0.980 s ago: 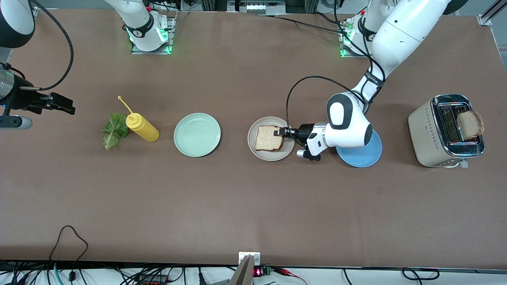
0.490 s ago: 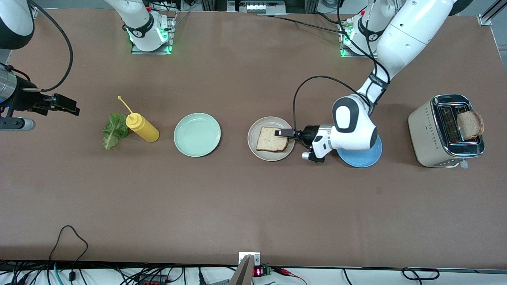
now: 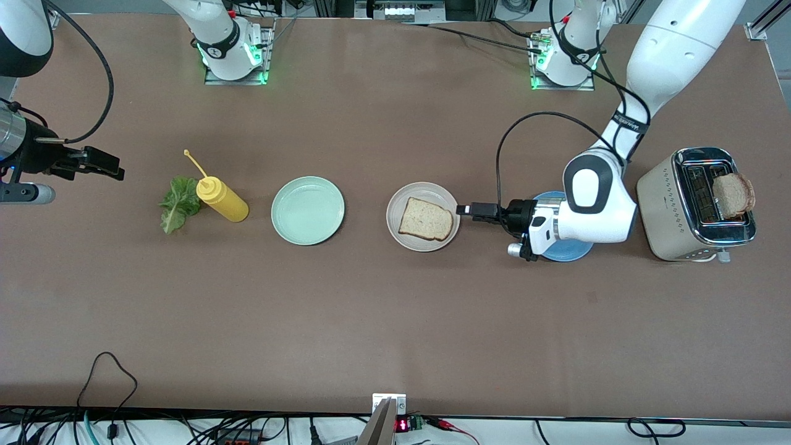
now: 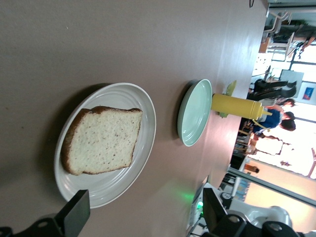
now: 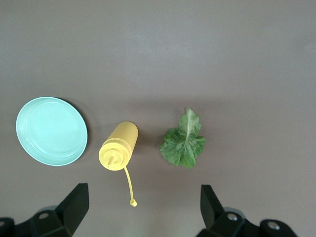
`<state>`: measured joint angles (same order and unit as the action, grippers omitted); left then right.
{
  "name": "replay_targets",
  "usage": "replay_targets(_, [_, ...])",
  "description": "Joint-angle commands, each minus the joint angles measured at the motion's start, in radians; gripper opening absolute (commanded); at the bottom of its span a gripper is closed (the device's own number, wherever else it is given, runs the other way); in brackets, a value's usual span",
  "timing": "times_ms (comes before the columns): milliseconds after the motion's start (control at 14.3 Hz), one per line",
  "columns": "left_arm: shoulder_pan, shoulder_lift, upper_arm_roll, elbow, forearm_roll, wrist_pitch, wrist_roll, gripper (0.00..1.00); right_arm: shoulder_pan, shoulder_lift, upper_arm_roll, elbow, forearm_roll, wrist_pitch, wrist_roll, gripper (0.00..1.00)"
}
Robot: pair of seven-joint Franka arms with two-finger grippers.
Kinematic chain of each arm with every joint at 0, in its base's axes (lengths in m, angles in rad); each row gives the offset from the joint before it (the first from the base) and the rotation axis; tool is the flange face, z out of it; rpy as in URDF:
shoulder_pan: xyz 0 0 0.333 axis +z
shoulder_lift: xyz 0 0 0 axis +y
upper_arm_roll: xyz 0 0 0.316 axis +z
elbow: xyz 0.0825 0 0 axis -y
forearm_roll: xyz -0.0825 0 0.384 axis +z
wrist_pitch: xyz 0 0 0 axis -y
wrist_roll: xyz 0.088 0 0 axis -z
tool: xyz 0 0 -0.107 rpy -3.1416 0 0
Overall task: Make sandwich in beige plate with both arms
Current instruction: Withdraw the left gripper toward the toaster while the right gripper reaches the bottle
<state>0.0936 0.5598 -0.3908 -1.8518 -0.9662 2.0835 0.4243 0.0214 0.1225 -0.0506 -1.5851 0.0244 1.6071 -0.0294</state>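
Since a second ago the left gripper (image 3: pixel 469 209) has drawn back off the beige plate (image 3: pixel 395 230) toward the blue plate (image 3: pixel 565 252), leaving the bread slice (image 3: pixel 425 219) behind; its jaws stand wide and hold nothing, now just clear of the plate's rim at three o'clock. On the brown surface (image 3: pixel 395 321) the toaster (image 3: pixel 670 204) is the biggest piece, at the left arm's end, with a second bread slice (image 3: pixel 733 194) sticking up out of a slot; no lettering on it can be read. Next come the three plates in a row: blue under the left arm, beige, then the mint green plate (image 3: pixel 308 210). That first slice lies flat in the beige plate, turned a little askew. At nine o'clock of the green plate stands the yellow squeeze bottle (image 3: pixel 222 199), its nozzle aimed toward eleven o'clock, with the lettuce leaf (image 3: pixel 177 204) beside it. Over the surface's edge at the right arm's end, the right gripper (image 3: pixel 99 164) waits, jaws wide and empty.
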Motion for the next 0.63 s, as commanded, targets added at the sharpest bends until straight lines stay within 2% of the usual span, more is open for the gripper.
replay_targets(0, [0.018,-0.08,0.009,-0.017,0.12,-0.017,-0.042,1.0,-0.011,0.006,0.003,0.007,0.034,-0.001,0.009,1.0])
replay_targets(280, [0.089,-0.1,0.015,0.072,0.435,-0.126,-0.146,1.0,-0.052,0.022,0.003,-0.013,0.095,0.008,-0.004,1.0])
replay_targets(560, [0.121,-0.095,0.015,0.273,0.734,-0.353,-0.315,1.0,-0.049,0.006,0.011,-0.068,0.169,0.01,-0.067,1.0])
